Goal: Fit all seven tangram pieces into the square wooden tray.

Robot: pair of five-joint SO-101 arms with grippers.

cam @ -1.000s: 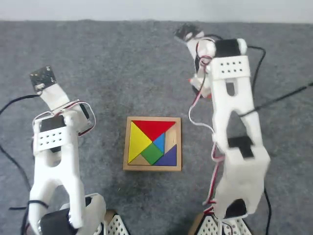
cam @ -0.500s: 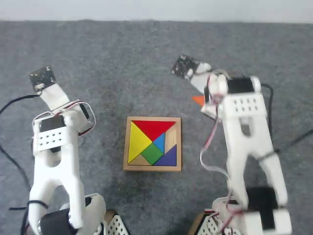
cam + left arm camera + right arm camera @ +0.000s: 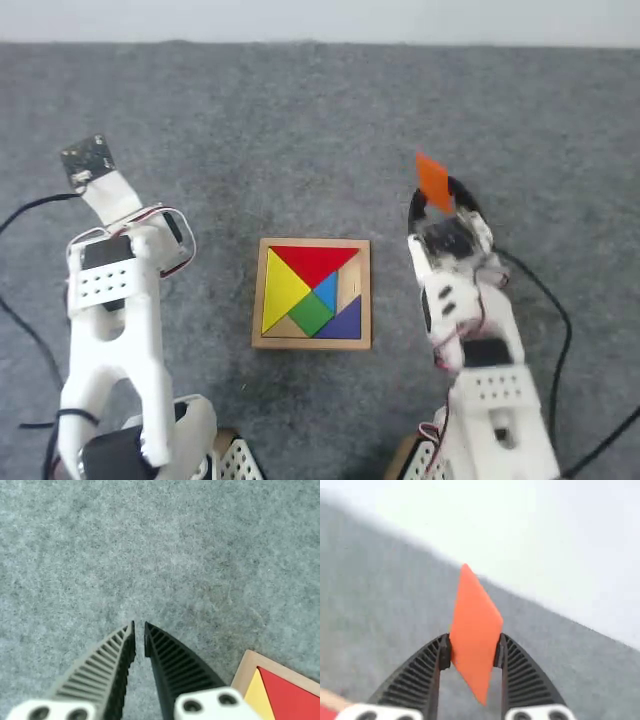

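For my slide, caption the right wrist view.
Right gripper shut on the orange piece, grey mat behind.

Bright, even diffuse light, faint soft shadows

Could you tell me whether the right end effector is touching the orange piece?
Touching. The right wrist view shows the right end effector clamped on the orange piece from both sides.

Tray [image 3: 245, 662] is being cut off at left wrist view's edge. In high view, lower end of orange piece [image 3: 433, 180] is showing between jaws.
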